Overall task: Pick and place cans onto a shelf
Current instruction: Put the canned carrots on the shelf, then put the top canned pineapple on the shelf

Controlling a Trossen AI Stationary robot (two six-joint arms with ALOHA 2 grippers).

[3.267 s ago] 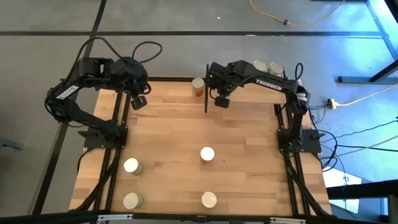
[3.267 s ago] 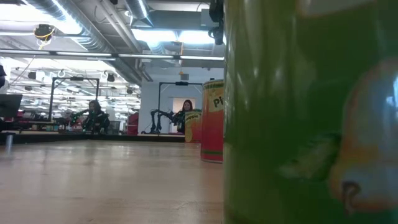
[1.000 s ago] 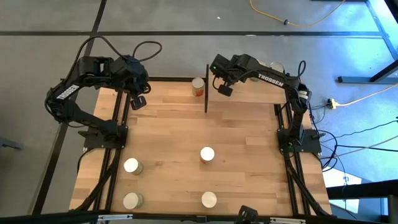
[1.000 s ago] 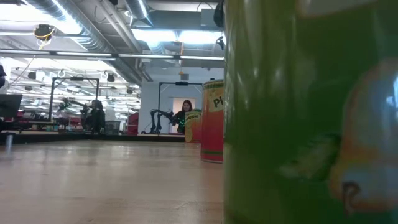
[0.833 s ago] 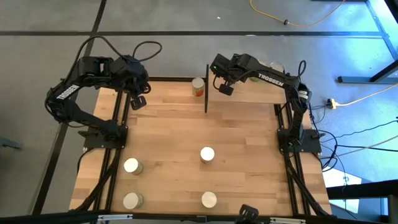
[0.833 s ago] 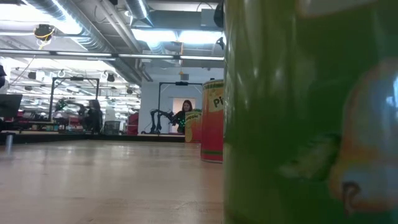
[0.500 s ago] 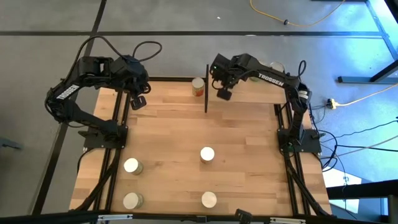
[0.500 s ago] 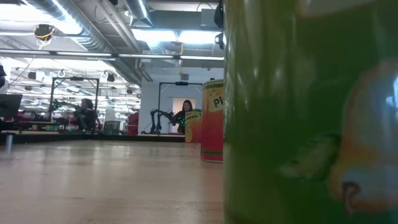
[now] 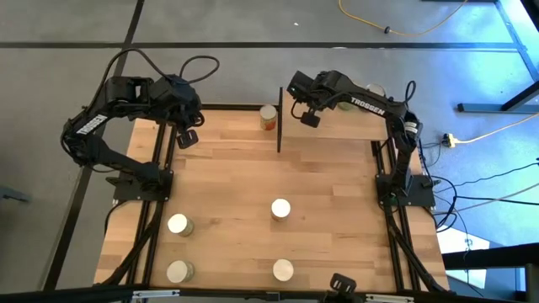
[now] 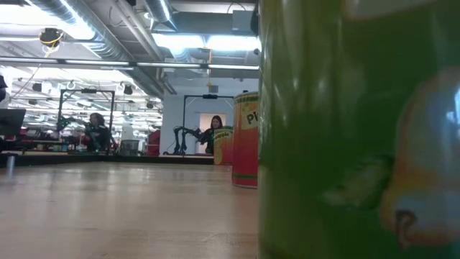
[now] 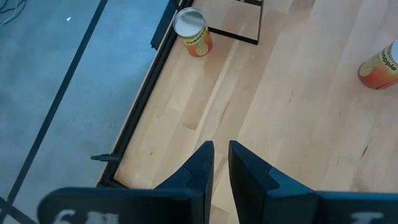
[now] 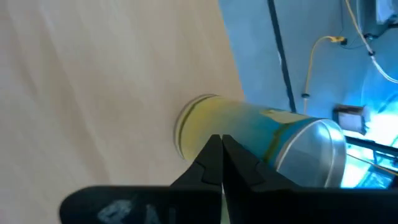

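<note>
The right gripper (image 9: 309, 119), top centre of the high view, has its fingers pressed together, empty, over the shelf (image 9: 337, 126). A yellow-labelled can (image 12: 261, 137) with a shiny top stands there. The left gripper (image 9: 189, 139), nearly closed and empty, waits upper left over the wooden table (image 9: 227, 185).

Count: seven cans (image 9: 280, 209) visible in high view, one shelf (image 9: 279, 118), two arms, one counter (image 9: 227, 185).
</note>
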